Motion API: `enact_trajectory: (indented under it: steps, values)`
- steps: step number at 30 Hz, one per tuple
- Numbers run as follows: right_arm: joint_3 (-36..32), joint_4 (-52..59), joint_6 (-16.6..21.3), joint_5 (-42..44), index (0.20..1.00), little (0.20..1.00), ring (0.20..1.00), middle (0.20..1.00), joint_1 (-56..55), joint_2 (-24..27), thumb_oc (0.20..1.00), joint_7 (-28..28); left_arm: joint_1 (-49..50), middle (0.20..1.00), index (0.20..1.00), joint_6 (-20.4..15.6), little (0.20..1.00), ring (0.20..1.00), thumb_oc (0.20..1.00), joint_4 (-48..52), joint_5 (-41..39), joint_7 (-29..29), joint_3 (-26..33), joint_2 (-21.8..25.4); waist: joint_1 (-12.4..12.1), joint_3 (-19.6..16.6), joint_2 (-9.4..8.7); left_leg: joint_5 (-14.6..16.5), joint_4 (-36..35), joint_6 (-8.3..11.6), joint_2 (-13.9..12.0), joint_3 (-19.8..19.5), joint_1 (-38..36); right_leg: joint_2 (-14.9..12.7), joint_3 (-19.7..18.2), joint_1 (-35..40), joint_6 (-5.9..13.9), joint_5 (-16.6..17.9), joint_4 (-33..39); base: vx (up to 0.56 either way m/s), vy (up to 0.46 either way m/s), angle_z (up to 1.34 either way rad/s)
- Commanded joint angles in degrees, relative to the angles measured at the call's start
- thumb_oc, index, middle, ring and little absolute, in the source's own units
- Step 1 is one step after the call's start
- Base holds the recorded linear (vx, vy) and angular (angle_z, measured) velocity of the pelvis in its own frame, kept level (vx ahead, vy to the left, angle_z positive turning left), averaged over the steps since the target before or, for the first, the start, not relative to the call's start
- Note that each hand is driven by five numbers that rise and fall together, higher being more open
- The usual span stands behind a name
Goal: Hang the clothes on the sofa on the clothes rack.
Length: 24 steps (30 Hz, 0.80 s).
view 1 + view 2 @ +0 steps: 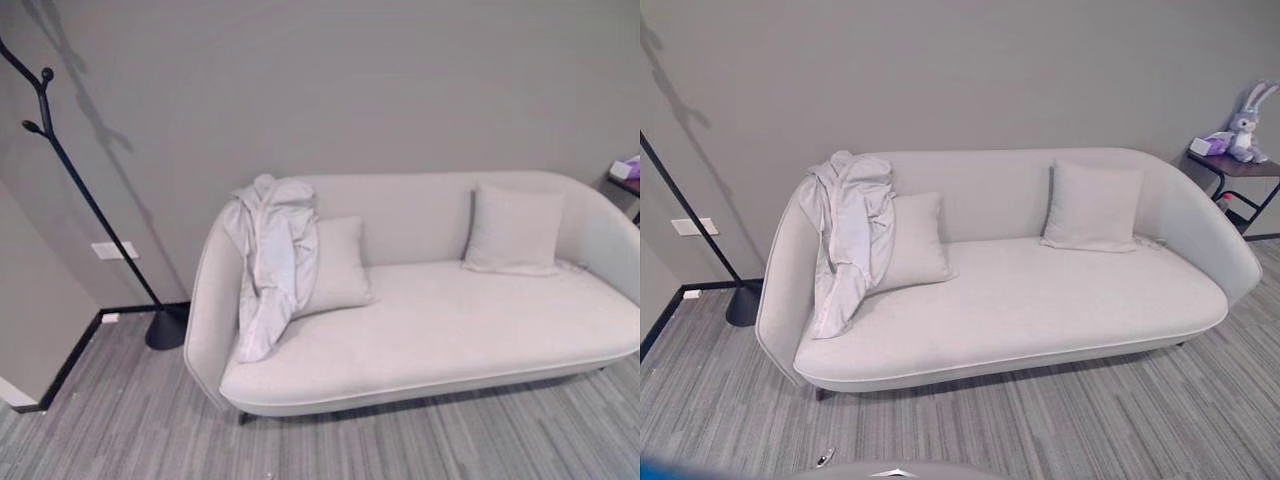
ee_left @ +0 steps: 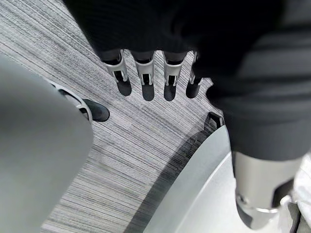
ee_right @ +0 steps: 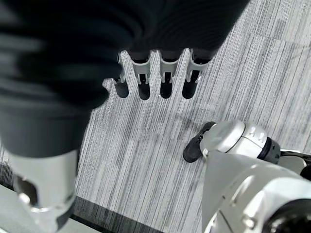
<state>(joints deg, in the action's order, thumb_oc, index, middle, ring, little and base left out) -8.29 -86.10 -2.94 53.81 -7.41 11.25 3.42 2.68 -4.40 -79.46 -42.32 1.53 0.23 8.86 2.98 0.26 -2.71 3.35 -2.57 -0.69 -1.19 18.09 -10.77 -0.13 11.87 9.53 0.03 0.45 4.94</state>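
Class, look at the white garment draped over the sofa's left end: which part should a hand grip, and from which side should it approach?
Probably the bunched top of the white garment, where it folds over the sofa backrest. Come from the front and above: that fold is raised and thick, while the lower part lies flat against the seat and a cushion. Both the left hand and right hand hang open.

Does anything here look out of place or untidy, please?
Yes. A pale garment is draped in a crumpled way over the sofa's back and arm at its left end, partly covering a cushion, instead of hanging on the black clothes rack beside the sofa. Both hands hang over the floor, holding nothing.
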Motion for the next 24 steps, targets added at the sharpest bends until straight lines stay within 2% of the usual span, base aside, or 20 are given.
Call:
enact_trajectory:
  steps: [1, 6, 11, 14, 17, 20, 21, 22, 23, 24]
  values:
    - [0.68, -3.63, 1.73, -2.51, 1.0, 1.0, 1.0, 1.0, 3.97, -0.26, 1.0, 1.52, -2.71, 1.0, 1.0, -0.94, 1.0, 1.0, 1.0, -1.75, 2.02, 1.87, -0.17, -2.99, 1.22, 0.22, 1.65, -2.63, -1.57, 4.51, -4.5, -4.09, 0.11, -3.22, -0.59, 0.07, 4.0, -0.91, 0.06, 0.0, 0.0, 0.0]
    - [2.34, -4.38, 1.44, -5.29, 1.0, 1.0, 1.0, 1.0, 3.89, 0.0, 1.0, 2.5, -2.47, 1.0, 1.0, -0.74, 1.0, 1.0, 1.0, -2.7, 4.54, 3.09, -1.63, -2.98, 0.99, 0.28, 1.56, -2.2, -0.33, 4.69, -4.83, -4.14, 0.25, -3.05, -0.53, 0.39, 3.75, -1.2, 0.06, 0.0, -0.007, 0.0]
    - [3.12, -4.36, 1.39, -6.47, 1.0, 1.0, 1.0, 1.0, 4.15, 0.35, 1.0, 3.22, -2.79, 1.0, 1.0, -0.52, 1.0, 1.0, 1.0, -2.89, 6.26, 4.0, -3.06, -3.07, 0.82, 0.92, 1.17, -1.08, 3.89, 4.77, -5.17, -4.34, 2.14, -3.11, -0.4, 0.52, 3.34, -1.36, 0.06, 0.0, -0.006, 0.0]
    - [3.67, -4.7, 1.07, -7.54, 1.0, 1.0, 1.0, 1.0, 4.79, 1.04, 1.0, 3.62, -3.75, 1.0, 1.0, -0.54, 1.0, 1.0, 1.0, -2.48, 6.11, 4.28, -4.24, -3.18, 0.67, 2.74, 0.81, -0.24, 11.85, 5.3, -5.58, -4.92, 7.39, -3.45, -0.05, 0.42, 2.51, -1.77, -0.39, -0.08, -0.009, 0.05]
    - [4.06, -4.73, 0.91, -8.67, 1.0, 1.0, 1.0, 1.0, 5.42, 1.78, 1.0, 3.64, -4.39, 1.0, 1.0, -0.59, 1.0, 1.0, 1.0, -2.24, 5.77, 3.92, -4.16, -3.02, 0.81, 3.74, 1.32, -2.4, 14.33, 6.38, -7.33, -4.78, 10.4, -3.57, 0.8, 0.33, 2.09, -1.97, -0.45, -0.03, 0.05, 0.12]
    - [4.88, -3.85, 0.59, -10.65, 1.0, 1.0, 1.0, 1.0, 6.73, 2.8, 1.0, 3.7, -5.26, 1.0, 1.0, -0.74, 1.0, 1.0, 1.0, -2.51, 5.04, 3.6, -3.84, -2.91, 0.83, 3.88, 2.08, -5.02, 9.19, 6.68, -9.87, -6.12, 10.87, -5.63, 1.44, -0.94, 3.2, -1.96, -1.4, 0.03, 0.141, 0.09]
    - [4.88, -3.85, 0.58, -10.65, 1.0, 1.0, 1.0, 1.0, 6.73, 2.81, 1.0, 3.7, -5.27, 1.0, 1.0, -0.74, 1.0, 1.0, 1.0, -2.52, 5.04, 3.6, -3.83, -2.93, 0.87, 3.86, 2.08, -5.19, 8.92, 6.7, -9.84, -6.12, 10.77, -5.64, 1.46, -0.98, 3.19, -2.0, -1.47, 0.08, 0.196, 0.07]
    - [5.25, -3.23, 0.54, -11.77, 1.0, 1.0, 1.0, 1.0, 6.98, 3.29, 1.0, 3.79, -5.57, 1.0, 1.0, -1.0, 1.0, 1.0, 1.0, -2.56, 5.03, 3.29, -3.93, -3.0, 1.22, 3.85, 3.09, -8.67, 3.97, 7.57, -12.77, -6.49, 10.47, -6.69, 1.19, -1.59, 3.83, -2.7, -2.15, 0.06, 0.139, 0.03]
    - [5.25, -3.22, 0.54, -11.78, 1.0, 1.0, 1.0, 1.0, 6.98, 3.31, 1.0, 3.79, -5.57, 1.0, 1.0, -1.0, 1.0, 1.0, 1.0, -2.56, 5.03, 3.29, -3.92, -3.02, 1.19, 3.86, 3.12, -8.84, 3.69, 7.61, -12.77, -6.43, 10.31, -6.67, 1.16, -1.61, 3.81, -2.74, -2.21, 0.1, 0.246, 0.02]
    - [5.55, -3.03, 0.5, -12.99, 1.0, 1.0, 1.0, 1.0, 7.24, 3.99, 1.0, 3.93, -5.97, 1.0, 1.0, -1.17, 1.0, 1.0, 1.0, -2.69, 4.97, 3.13, -4.02, -3.03, 1.4, 4.12, 3.75, -11.1, 1.76, 8.35, -14.74, -6.31, 10.55, -7.47, 1.04, -2.06, 4.29, -3.09, -2.81, 0.06, 0.191, 0.02]
